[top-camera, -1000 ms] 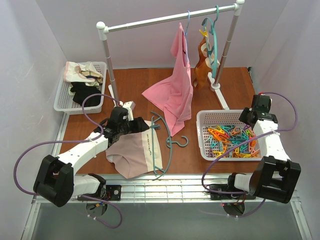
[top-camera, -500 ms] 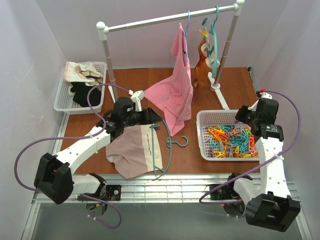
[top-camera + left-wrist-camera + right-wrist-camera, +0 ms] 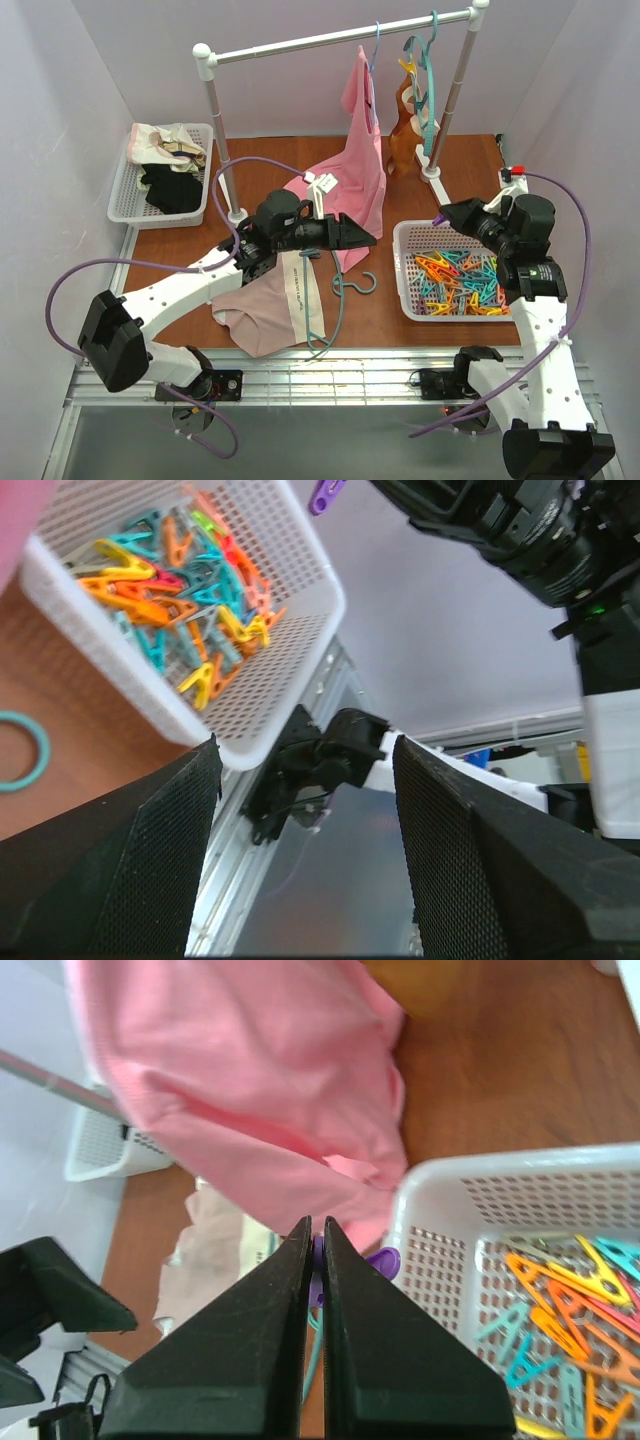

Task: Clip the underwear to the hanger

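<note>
A white mesh basket heaped with coloured clothespins is set on the right of the wooden bench, and a second white basket of folded clothes is placed at the far left. A garment rail is spanned across the back. From it a bright pink top is hung so low that its hem is spread on the bench just beyond the work area, and a tan-brown garment and a spare teal hanger are hung beside it. The underwear is laid flat on the near part of the bench, left of the clothespin basket. The hanger is laid along its right edge, with the hook turned toward the basket. The left arm is raised and stretched to the right across the underwear's far edge. The left gripper is held over the pink hem with its jaws parted wide and nothing between them. The right arm is raised and bent back to the left, so that the right gripper is poised above the far left corner of the clothespin basket; its jaws are pressed together on a purple clothespin. Most of that clothespin is hidden by the fingers in the right wrist view, and only one end is caught at the top edge of the left wrist view. The underwear's far edge is covered by the left arm.
</note>
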